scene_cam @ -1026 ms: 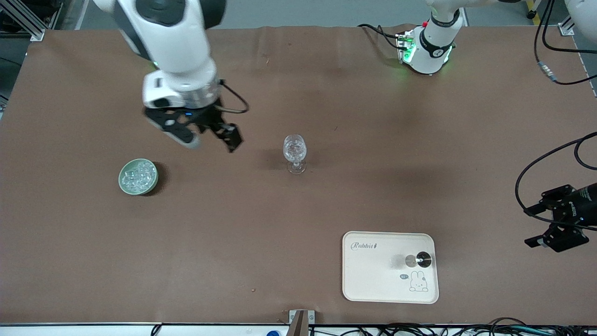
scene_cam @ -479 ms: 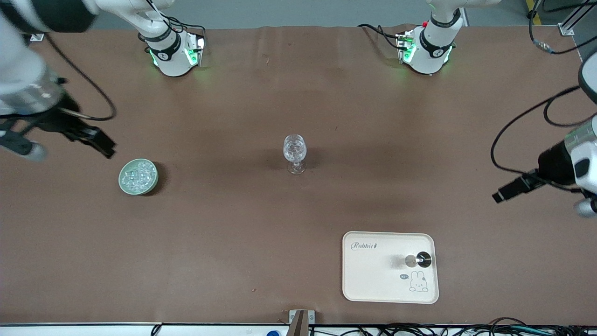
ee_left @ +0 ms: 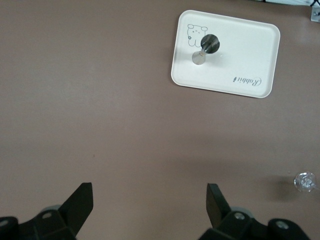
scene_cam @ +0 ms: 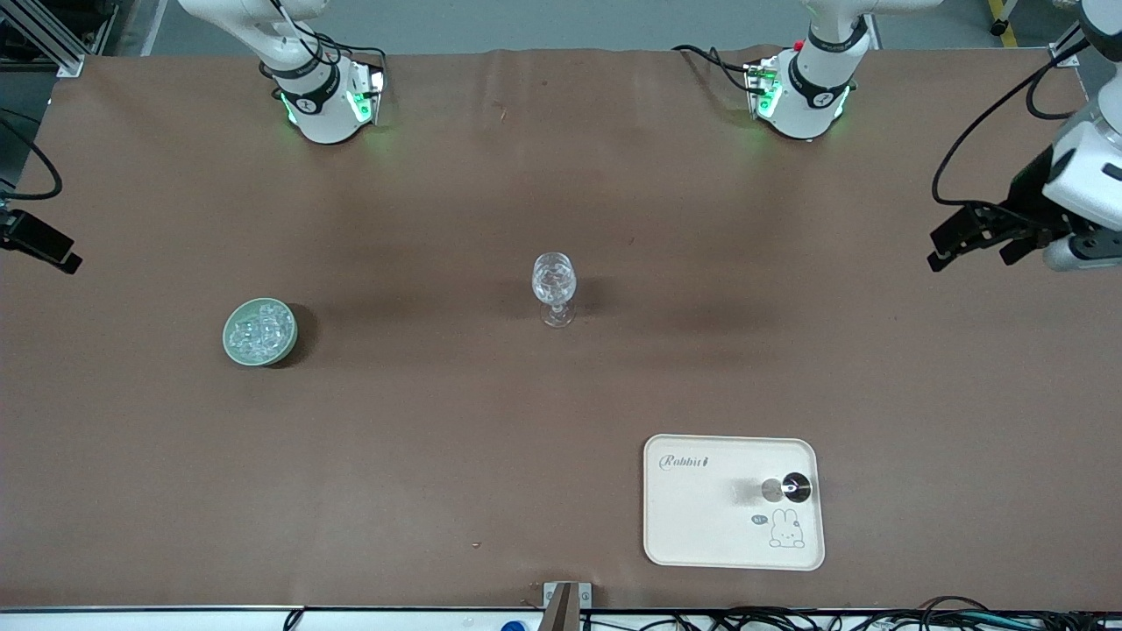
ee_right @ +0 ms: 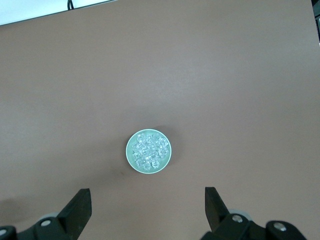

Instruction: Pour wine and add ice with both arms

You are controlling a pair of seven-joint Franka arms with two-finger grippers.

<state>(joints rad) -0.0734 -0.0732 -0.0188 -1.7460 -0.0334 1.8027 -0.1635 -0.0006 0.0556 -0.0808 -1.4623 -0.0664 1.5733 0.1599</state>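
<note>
A stemmed glass (scene_cam: 554,289) stands upright mid-table; it seems to hold clear chunks. It also shows small in the left wrist view (ee_left: 304,181). A green bowl (scene_cam: 259,331) full of ice (scene_cam: 258,328) sits toward the right arm's end. In the right wrist view the bowl (ee_right: 131,159) and its ice (ee_right: 149,151) lie far below. My right gripper (scene_cam: 39,244) hangs open and empty high over the table's edge at the right arm's end (ee_right: 148,207). My left gripper (scene_cam: 977,241) hangs open and empty high over the left arm's end (ee_left: 150,205). No wine bottle is in view.
A cream tray (scene_cam: 701,517) with a rabbit print lies near the front camera toward the left arm's end, with a small upright metal piece (scene_cam: 786,488) on it; the tray (ee_left: 240,55) and the piece (ee_left: 205,46) show in the left wrist view. The arm bases (scene_cam: 324,96) (scene_cam: 806,88) stand along the table's back edge.
The right arm has swung outward. The right gripper went from between the bowl and the glass out to the right arm's end. The left gripper moved up along the left arm's end.
</note>
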